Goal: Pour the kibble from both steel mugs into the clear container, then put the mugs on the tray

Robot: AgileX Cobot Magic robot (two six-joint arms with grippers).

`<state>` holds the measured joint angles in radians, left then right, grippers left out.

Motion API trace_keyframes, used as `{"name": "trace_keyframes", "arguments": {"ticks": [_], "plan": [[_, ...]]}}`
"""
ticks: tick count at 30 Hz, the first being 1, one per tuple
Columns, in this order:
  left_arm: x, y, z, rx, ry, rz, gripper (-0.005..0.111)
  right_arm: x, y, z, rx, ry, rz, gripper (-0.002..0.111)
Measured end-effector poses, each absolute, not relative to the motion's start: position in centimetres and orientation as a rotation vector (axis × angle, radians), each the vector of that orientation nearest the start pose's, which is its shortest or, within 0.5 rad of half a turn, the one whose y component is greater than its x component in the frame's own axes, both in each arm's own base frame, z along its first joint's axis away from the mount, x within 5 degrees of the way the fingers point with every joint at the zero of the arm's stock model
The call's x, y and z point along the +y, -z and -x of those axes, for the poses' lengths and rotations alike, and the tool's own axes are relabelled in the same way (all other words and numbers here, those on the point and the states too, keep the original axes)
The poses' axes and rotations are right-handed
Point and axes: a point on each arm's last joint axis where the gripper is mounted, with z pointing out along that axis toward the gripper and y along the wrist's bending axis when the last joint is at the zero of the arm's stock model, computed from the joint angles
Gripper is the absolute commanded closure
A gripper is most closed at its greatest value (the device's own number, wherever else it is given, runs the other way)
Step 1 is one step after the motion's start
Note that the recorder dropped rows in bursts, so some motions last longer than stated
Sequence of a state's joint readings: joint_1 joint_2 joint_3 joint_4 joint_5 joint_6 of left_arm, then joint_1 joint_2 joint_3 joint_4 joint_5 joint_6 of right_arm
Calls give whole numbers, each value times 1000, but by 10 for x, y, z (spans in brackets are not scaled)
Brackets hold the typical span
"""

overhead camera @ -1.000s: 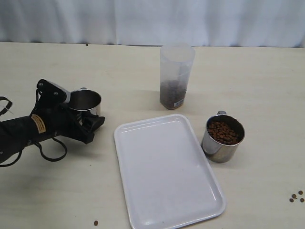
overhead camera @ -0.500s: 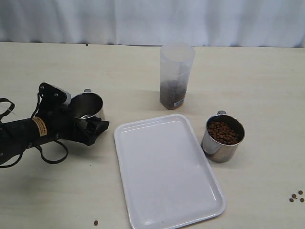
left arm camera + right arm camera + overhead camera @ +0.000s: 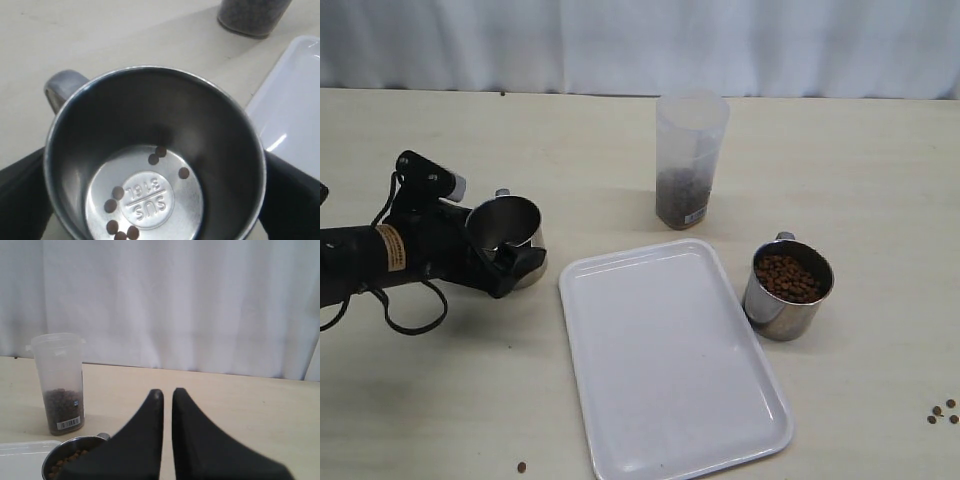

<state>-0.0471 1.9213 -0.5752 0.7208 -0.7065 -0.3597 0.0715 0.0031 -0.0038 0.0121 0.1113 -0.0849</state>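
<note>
A pale table (image 3: 870, 160) holds a white tray (image 3: 665, 360), bare. Behind it stands the clear container (image 3: 692, 130), with a layer of kibble (image 3: 685, 195) at its base. Right of the tray sits a full steel mug (image 3: 786, 305), not yet poured. Left of the tray, the left gripper (image 3: 508, 250) straddles a near-empty steel mug (image 3: 500, 222) that stands upright — whether the jaws press it, I cannot tell. If knocked, it could topple and shed its last pellets (image 3: 160, 151). The right gripper (image 3: 166, 390) is closed and empty — pouring the full mug into that narrow mouth may add to the stray pellets (image 3: 942, 412).
</note>
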Motion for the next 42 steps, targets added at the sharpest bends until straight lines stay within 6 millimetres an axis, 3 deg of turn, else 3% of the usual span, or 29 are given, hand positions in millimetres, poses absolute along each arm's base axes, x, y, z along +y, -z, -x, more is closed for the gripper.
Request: {"name": "trace_keyframes", "arguments": {"ticks": [14,27,33,36,42], "plan": [[-50,-125,-283,2079,339,-546,16,4,-204,-56,1590,0,116,103],[-48,-192,-252,1933,442,-301,16,4,-204,-56,1590,0,116,103],[-50,-215,-235,1888,445,-356,17,4,-204,-56,1590,0,116,103],[-50,-224,-228,1880,457,-353,33,4,-204,-56,1590,0,116,103],[-53,-237,-215,1859,478,-416,102,4,-204,-56,1590,0,116,103]]}}
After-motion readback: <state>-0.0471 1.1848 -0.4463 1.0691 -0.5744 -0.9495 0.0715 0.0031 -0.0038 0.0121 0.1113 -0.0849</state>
